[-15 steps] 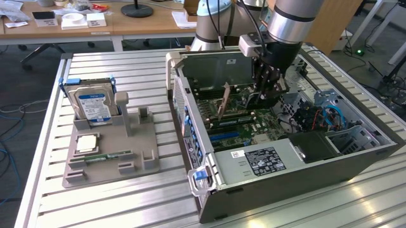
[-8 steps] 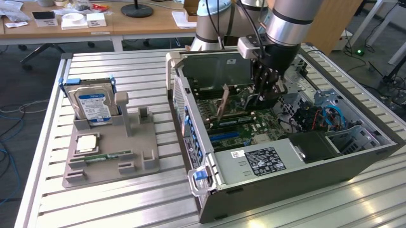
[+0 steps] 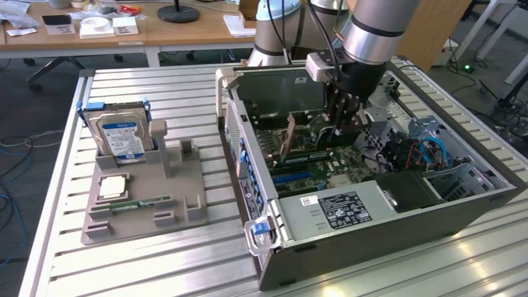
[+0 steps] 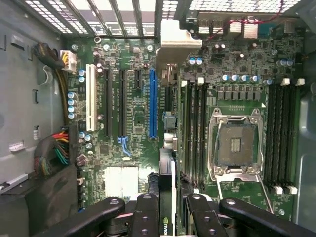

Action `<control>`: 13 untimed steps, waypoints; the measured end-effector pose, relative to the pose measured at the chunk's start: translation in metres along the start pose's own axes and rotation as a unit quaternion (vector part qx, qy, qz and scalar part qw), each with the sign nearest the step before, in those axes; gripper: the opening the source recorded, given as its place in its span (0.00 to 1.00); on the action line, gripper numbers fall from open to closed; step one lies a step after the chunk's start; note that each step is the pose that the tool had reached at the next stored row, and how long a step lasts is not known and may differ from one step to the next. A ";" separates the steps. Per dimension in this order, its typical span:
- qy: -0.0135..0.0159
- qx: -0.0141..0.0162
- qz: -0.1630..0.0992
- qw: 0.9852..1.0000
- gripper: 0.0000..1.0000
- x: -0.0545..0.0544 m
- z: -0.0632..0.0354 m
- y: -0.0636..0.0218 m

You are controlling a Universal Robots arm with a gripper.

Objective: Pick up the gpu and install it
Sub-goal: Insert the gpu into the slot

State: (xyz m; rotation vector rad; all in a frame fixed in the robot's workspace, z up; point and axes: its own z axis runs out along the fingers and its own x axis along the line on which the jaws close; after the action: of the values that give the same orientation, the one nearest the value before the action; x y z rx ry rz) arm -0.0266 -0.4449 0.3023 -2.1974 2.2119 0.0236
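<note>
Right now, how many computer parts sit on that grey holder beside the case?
3. On the holder: hard drive upright at the far end, square chip flat in the middle, memory stick lying nearest the camera. None looks hidden.

Motherboard (image 4: 138, 123) green; one blue slot (image 4: 152, 103), one white slot (image 4: 91, 98), memory slots (image 4: 196, 128) black. gpu (image 4: 167, 187) dark edge-on, with a small green logo patch. Fingers (image 4: 144, 217) black, with silver screw heads. Wire bundle (image 4: 59, 143) red/yellow/green/black. Case (image 3: 379, 229) dark grey, with blue cables (image 3: 429, 151) inside. Power supply label (image 3: 340, 209) black with white print. Hard drive (image 3: 122, 136) silver, with a blue-and-white label and blue side rails. Fixture (image 3: 157, 198) plain grey. Tabletop (image 3: 165, 266) silver, ribbed in parallel slats.
</note>
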 end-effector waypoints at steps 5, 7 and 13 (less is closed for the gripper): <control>0.000 0.001 -0.002 1.000 0.26 0.003 0.0032 0.0053; 0.000 0.001 -0.003 1.000 0.26 0.003 0.0052 0.0076; 0.000 0.001 -0.007 1.000 0.26 0.005 0.0101 0.0136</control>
State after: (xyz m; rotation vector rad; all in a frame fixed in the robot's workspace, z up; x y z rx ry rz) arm -0.0401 -0.4498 0.2920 -2.2123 2.1944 0.0211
